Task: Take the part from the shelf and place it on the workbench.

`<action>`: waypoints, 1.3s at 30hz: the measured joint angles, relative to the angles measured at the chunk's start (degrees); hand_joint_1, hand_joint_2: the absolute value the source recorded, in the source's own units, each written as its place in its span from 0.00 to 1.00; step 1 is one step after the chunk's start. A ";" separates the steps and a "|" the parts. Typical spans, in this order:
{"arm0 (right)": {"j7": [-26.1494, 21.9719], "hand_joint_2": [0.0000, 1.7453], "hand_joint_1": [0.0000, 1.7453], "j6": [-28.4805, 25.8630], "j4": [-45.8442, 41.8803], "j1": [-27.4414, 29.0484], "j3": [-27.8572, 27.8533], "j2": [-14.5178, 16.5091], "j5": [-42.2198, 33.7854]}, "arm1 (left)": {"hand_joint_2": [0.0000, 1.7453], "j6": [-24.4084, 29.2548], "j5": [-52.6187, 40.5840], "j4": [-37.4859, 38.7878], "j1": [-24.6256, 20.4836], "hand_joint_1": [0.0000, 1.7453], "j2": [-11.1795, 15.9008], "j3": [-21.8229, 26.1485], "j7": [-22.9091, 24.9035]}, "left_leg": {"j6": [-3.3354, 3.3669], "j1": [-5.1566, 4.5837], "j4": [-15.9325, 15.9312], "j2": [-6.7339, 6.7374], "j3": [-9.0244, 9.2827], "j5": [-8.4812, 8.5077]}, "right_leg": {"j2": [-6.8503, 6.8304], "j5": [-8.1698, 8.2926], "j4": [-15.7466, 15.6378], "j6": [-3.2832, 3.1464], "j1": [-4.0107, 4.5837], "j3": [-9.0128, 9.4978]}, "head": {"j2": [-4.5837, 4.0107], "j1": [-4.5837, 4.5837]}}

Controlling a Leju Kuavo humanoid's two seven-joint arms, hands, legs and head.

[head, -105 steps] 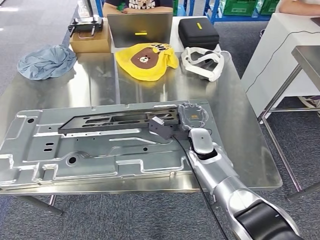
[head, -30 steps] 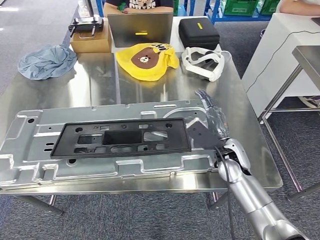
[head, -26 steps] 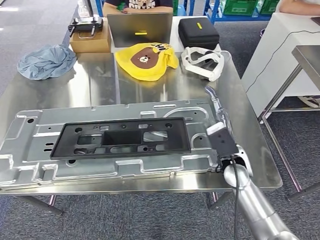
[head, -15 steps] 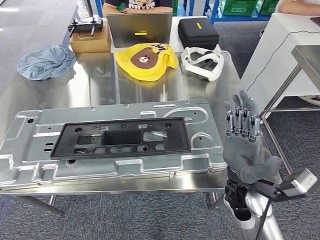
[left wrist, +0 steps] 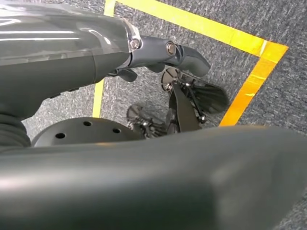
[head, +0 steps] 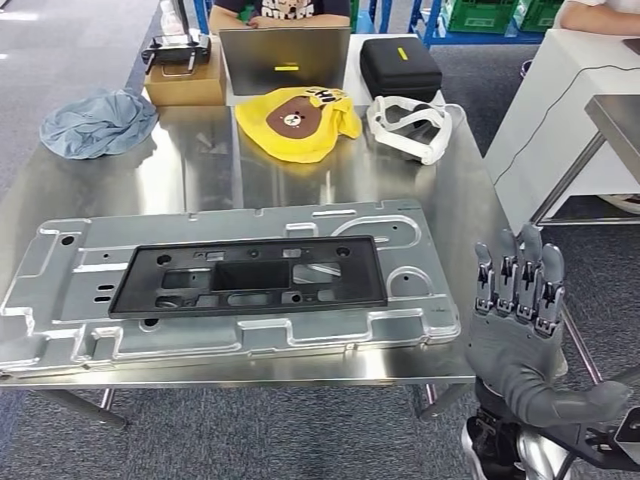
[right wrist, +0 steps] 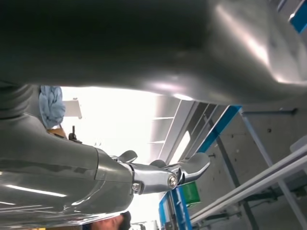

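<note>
Part (head: 249, 277) lies on workbench (head: 453, 200), apparently apart from right hand (head: 521, 330).

Head view: taken from high on the robot, facing forward and down across the steel table (head: 483, 215), with the right hand (head: 521, 335) raised off the table's near right corner. Left wrist view: very close behind the left hand (left wrist: 170, 52), facing the grey carpeted floor (left wrist: 231, 62) with its yellow tape line (left wrist: 253, 72). Right wrist view: very close behind the same right hand (right wrist: 163, 175), tilted upward toward the ceiling (right wrist: 170, 129); with the head view it shares the blue cloth (head: 98, 120) (right wrist: 52, 105) at the table's far left.
</note>
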 joint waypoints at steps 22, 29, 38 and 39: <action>0.00 0.00 0.00 9.81 2.70 6.17 -2.35 7.93 -2.23 | 0.00 1.80 -1.44 -0.89 1.25 0.00 2.63 0.16 0.95 | -0.55 -1.50 -2.46 -0.59 9.13 -5.03 | -0.87 13.40 -13.44 -2.56 0.75 -0.17 | 0.01 0.15; 0.00 0.00 0.00 9.74 4.68 7.52 -3.04 8.15 -1.20 | 0.00 1.32 -1.99 -0.96 0.85 0.00 2.64 0.16 -0.04 | 0.21 -0.99 -3.79 0.28 5.86 -1.65 | -0.27 4.55 -2.82 -0.98 0.73 -3.90 | 0.02 0.55; 0.00 0.00 0.00 10.24 11.15 9.34 -3.82 8.18 0.67 | 0.00 0.27 -2.10 -0.96 0.27 0.00 1.16 0.15 -1.14 | -1.51 -0.98 -0.64 0.57 0.79 0.95 | -0.20 8.56 -15.77 -1.05 0.71 7.42 | 0.02 0.54; 0.00 0.00 0.00 9.94 12.39 9.69 -3.86 8.19 1.17 | 0.00 0.60 -2.31 -0.96 0.32 0.00 0.97 0.15 -0.78 | -1.82 -0.89 -0.59 0.52 0.65 1.18 | -0.30 8.88 -15.81 -1.56 0.64 7.11 | 0.02 0.55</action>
